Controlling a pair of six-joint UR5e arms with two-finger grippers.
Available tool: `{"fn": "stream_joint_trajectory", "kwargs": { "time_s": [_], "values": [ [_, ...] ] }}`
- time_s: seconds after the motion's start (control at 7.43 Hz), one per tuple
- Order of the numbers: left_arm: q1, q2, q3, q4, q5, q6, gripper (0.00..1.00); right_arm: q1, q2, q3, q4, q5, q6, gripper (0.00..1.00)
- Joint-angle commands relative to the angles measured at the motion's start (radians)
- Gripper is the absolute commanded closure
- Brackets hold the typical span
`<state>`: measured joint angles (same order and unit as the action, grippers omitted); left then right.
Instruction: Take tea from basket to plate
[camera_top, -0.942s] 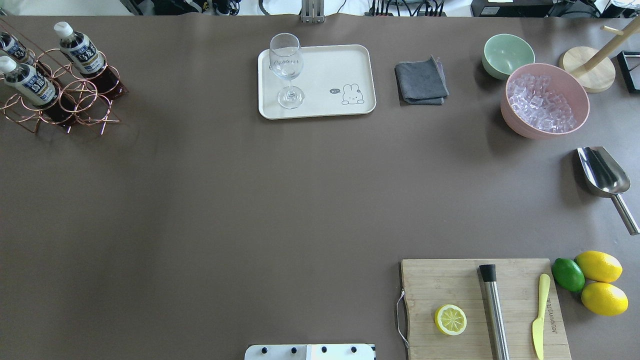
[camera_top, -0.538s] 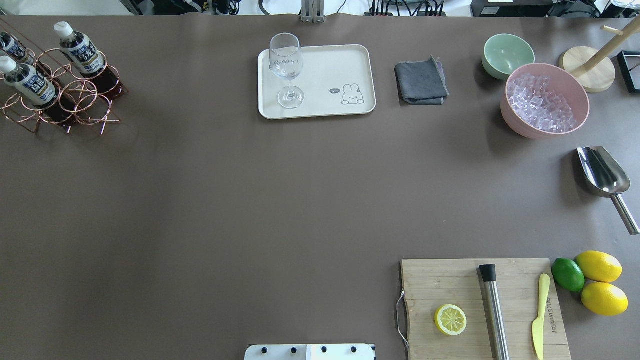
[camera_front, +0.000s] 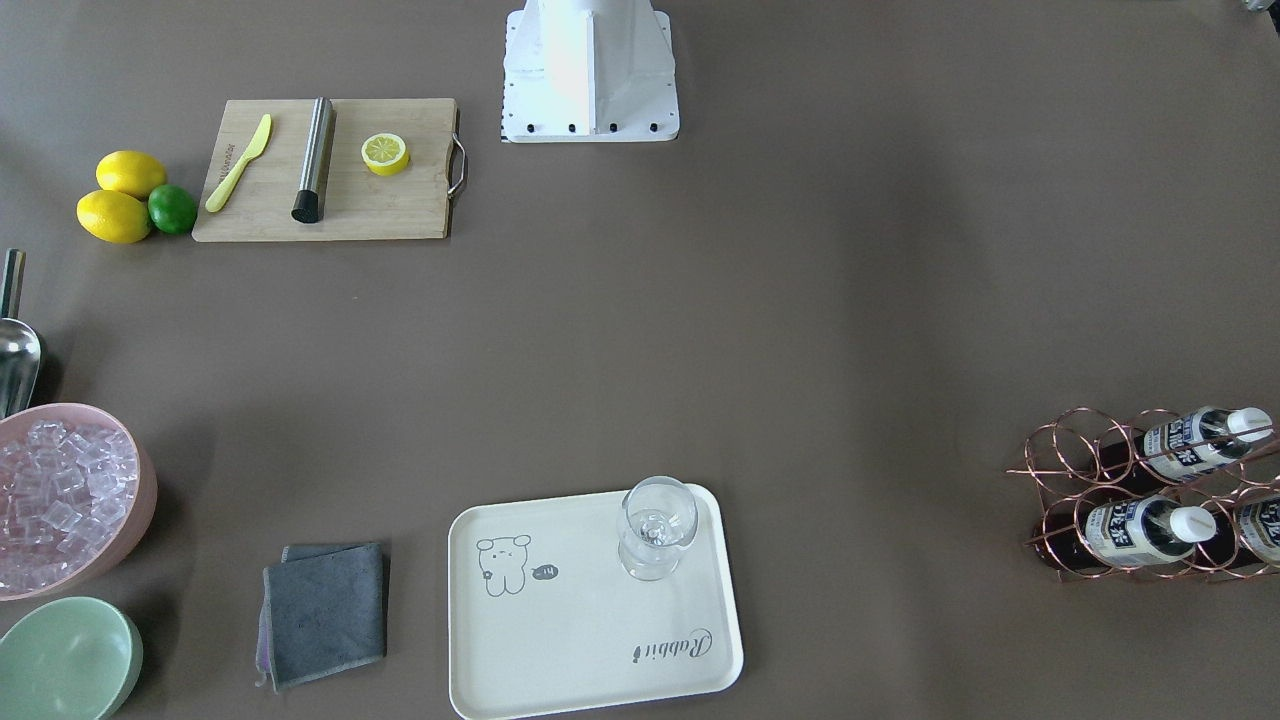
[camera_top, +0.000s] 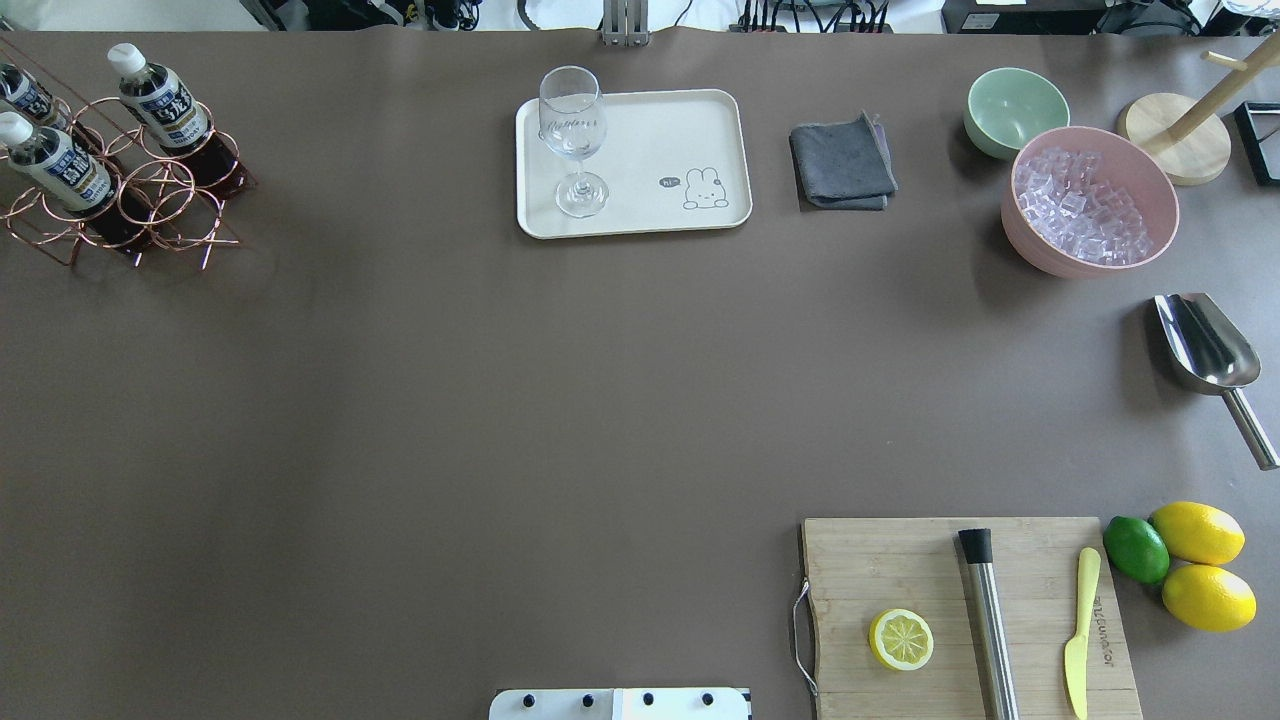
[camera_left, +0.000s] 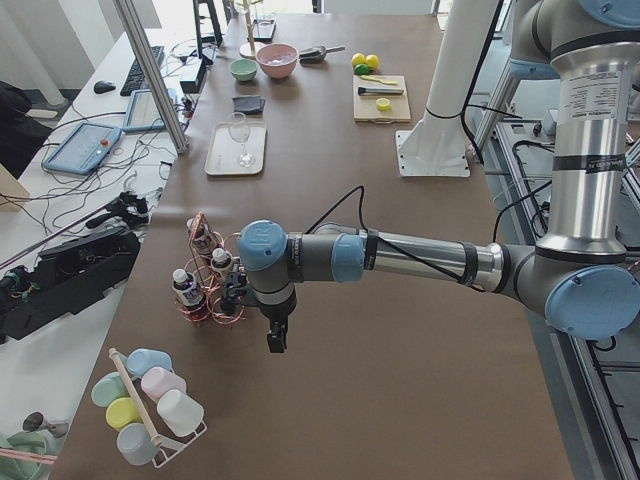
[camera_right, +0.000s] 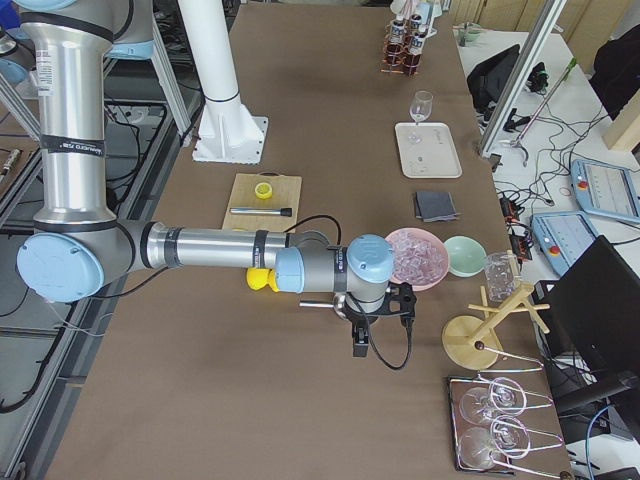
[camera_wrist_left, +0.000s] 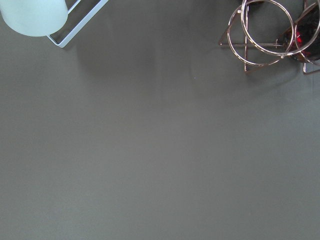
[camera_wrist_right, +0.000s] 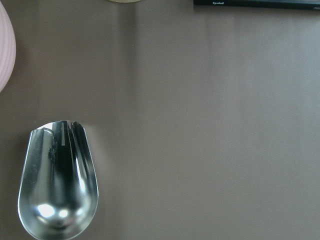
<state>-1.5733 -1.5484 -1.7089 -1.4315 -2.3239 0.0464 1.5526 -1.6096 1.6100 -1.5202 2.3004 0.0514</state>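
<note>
**Table and arms.** A brown table (camera_top: 400, 400) carries every item. The left arm (camera_left: 400, 258) reaches out level above the table's left end. Its gripper (camera_left: 275, 340) points down, near the basket and apart from it. Whether the fingers are spread or closed cannot be told from this side view. The right arm (camera_right: 210, 248) reaches over the table's right end. Its gripper (camera_right: 360, 345) points down, near the pink bowl; its finger state likewise cannot be told.

**Large items.** A wooden cutting board (camera_top: 900, 570) lies at the near right. On it are a steel rod (camera_top: 988, 620), a yellow knife (camera_top: 1080, 630) and a half lemon (camera_top: 901, 639). The plate (camera_top: 660, 130), cream with a small animal drawing, lies at the middle of the far edge. The basket (camera_top: 156, 196), of copper wire rings, stands at the far left corner, well apart from the plate.

**Medium items.** The pink bowl (camera_top: 1030, 255) holds ice cubes, and a green bowl (camera_top: 1015, 110) sits just beside it. A grey cloth (camera_top: 842, 163) lies folded to the right of the plate. A steel scoop (camera_top: 1205, 345) lies near the right edge.

**Small items.** A stemmed glass (camera_top: 573, 125) stands upright on the plate's left end. The tea (camera_top: 165, 105) is one of three white-capped bottles, each standing in a ring of the basket. Two lemons (camera_top: 1197, 532) and a lime (camera_top: 1136, 549) touch beside the board.
</note>
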Motion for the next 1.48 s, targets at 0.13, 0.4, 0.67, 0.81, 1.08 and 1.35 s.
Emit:
{"fn": "stream_joint_trajectory", "kwargs": {
  "time_s": [0.13, 0.4, 0.67, 0.81, 1.08, 1.35],
  "values": [
    [-0.002, -0.002, -0.005, 0.003, -0.003, -0.01, 0.01, -0.016, 0.002, 0.007, 0.0, 0.005, -0.001, 0.0],
    [-0.016, 0.004, 0.003, 0.009, -0.002, -0.24, 0.01, -0.044, 0.011, 0.004, 0.002, 0.001, -0.001, 0.0],
    [-0.028, -0.018, -0.063, 0.063, -0.006, -0.597, 0.01, -0.068, 0.02, 0.004, 0.008, -0.004, -0.007, 0.0],
    [-0.024, -0.028, -0.083, 0.119, -0.034, -0.854, 0.01, -0.068, 0.043, 0.011, 0.021, -0.003, -0.002, 0.0],
    [-0.017, -0.076, -0.051, 0.106, -0.089, -1.161, 0.01, -0.075, 0.059, 0.069, 0.023, 0.007, 0.001, 0.0],
    [-0.008, -0.175, 0.033, 0.115, -0.084, -1.402, 0.01, -0.101, 0.059, 0.128, 0.023, 0.045, 0.002, 0.0]
  ]
}}
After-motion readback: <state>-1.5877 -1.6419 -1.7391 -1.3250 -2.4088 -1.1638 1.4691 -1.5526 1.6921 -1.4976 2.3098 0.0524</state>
